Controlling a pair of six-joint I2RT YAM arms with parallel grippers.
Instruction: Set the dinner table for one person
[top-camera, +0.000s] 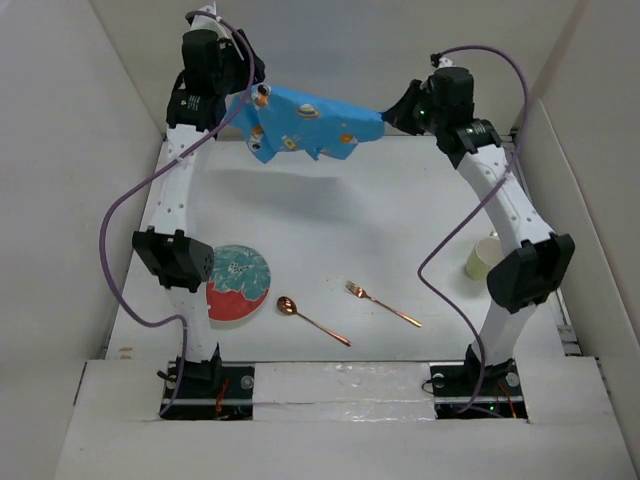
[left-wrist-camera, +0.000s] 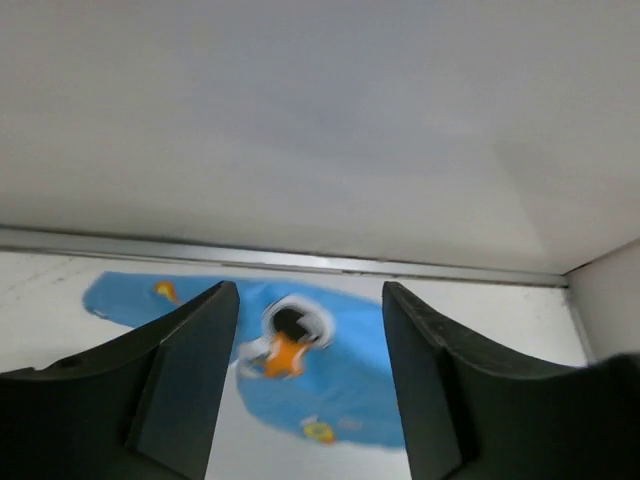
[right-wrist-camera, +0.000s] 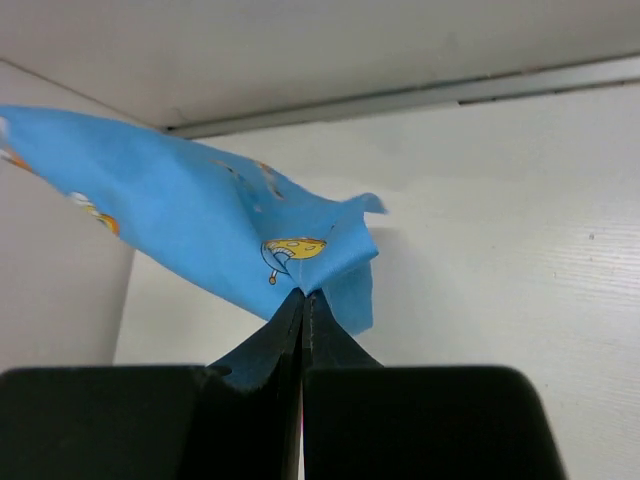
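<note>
The blue cartoon-print cloth mat (top-camera: 310, 122) hangs in the air above the far end of the white dinner table (top-camera: 330, 225). My right gripper (top-camera: 395, 112) is shut on the mat's right corner, and the pinched fold (right-wrist-camera: 300, 262) shows at my tips (right-wrist-camera: 303, 293). My left gripper (top-camera: 245, 97) is at the mat's left end. In the left wrist view its jaws (left-wrist-camera: 310, 295) stand wide open and empty, with the mat (left-wrist-camera: 340, 375) blurred beyond them, over the table.
A red and teal plate (top-camera: 238, 282) lies near the left arm. A copper spoon (top-camera: 310, 320) and a copper fork (top-camera: 382, 304) lie at the front centre. A pale cup (top-camera: 484, 258) stands beside the right arm. White walls enclose the table.
</note>
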